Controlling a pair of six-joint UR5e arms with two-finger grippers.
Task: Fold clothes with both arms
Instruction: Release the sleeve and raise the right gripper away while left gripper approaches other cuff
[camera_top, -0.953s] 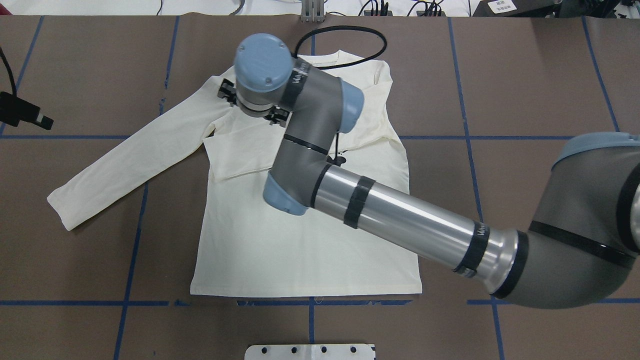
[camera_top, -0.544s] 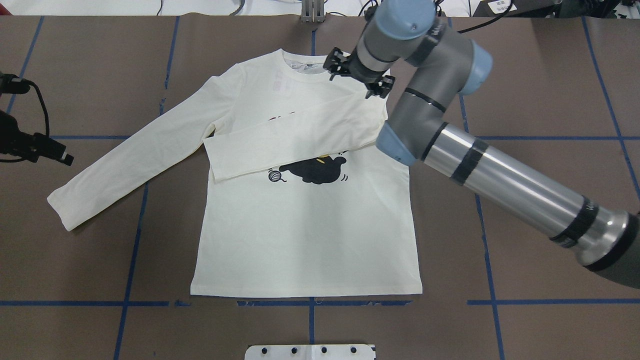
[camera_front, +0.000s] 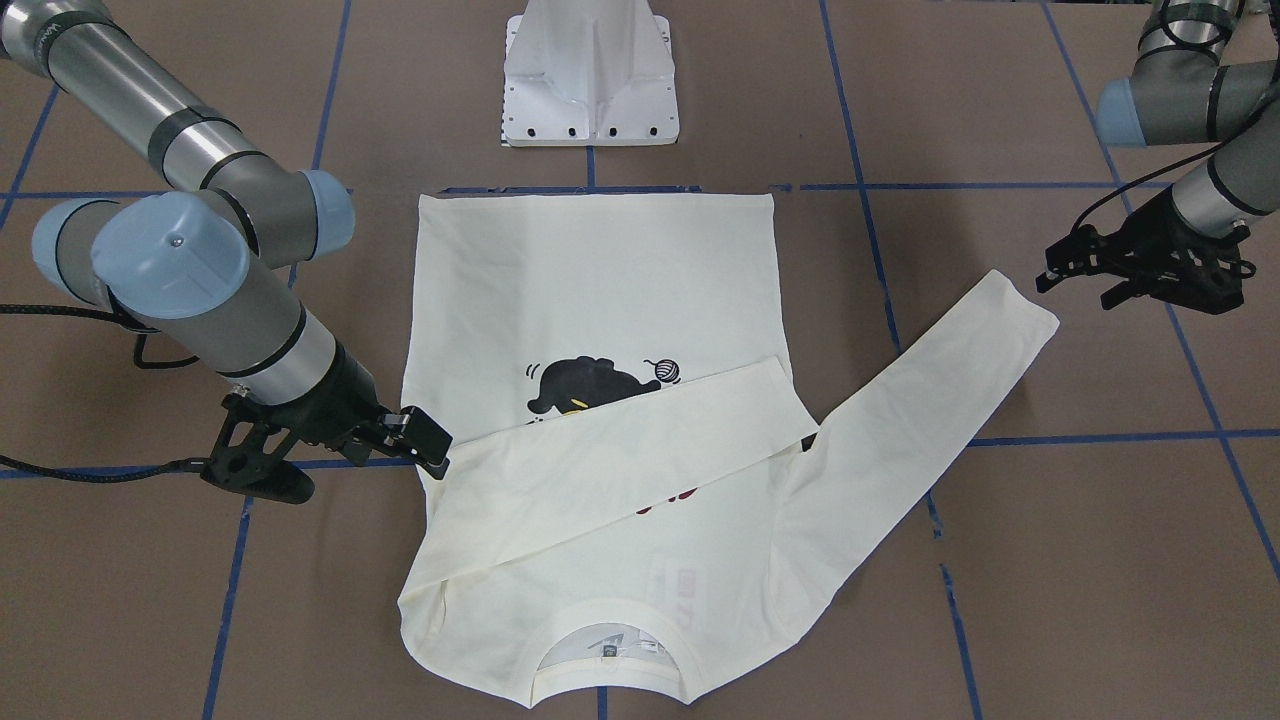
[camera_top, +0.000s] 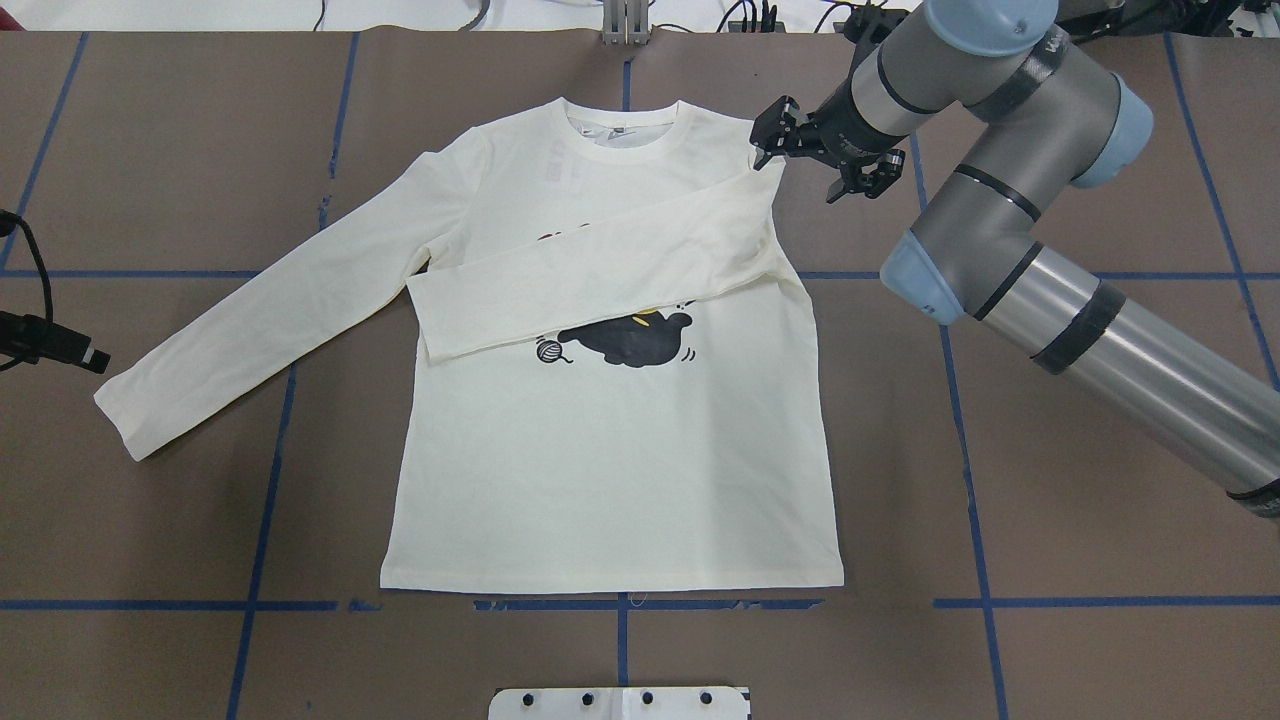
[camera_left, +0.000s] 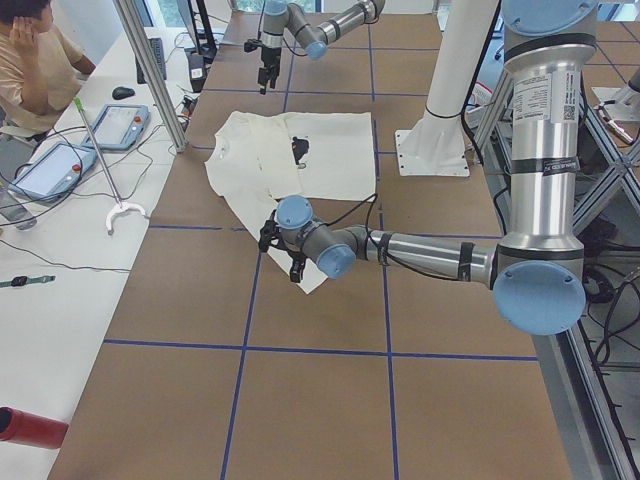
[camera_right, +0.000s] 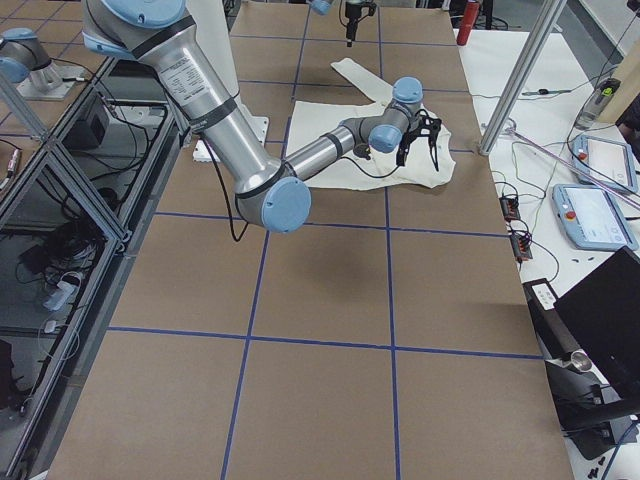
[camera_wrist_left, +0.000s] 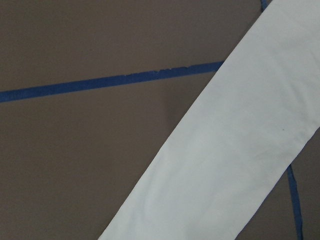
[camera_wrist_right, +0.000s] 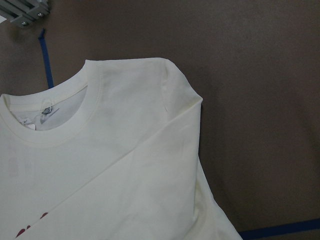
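The shirt (camera_top: 610, 470) lies flat on the table (camera_top: 150, 150), print side up, with its collar (camera_top: 625, 135) at the far edge and its hem on the near side, close to the white base (camera_front: 590, 70). Its right sleeve (camera_top: 600, 270) is folded slantwise across the chest. It covers most of the red lettering and ends over the top of the black cat (camera_top: 635, 340), with the cuff near the left armpit. The left sleeve (camera_top: 270, 320) is spread out straight, running left and nearward over a blue tape line (camera_top: 270, 480) to a cuff that lies well clear of the body. The right gripper (camera_top: 812, 158) is just beside the shirt's right shoulder, at the fold where the sleeve turns inward. Its fingers (camera_front: 428, 440) are apart and hold nothing; one sits right at the shoulder's edge, the other out over bare table. That inner one does not touch the cloth. The right wrist view shows the shoulder, the collar and the folded sleeve, with no cloth lifted. The left gripper (camera_front: 1078, 285) is at the far left, near the left cuff but off the cloth, over bare table. Its fingers (camera_front: 1052, 272) are apart too, and empty. Its wrist view looks down on the sleeve crossing brown table and tape.
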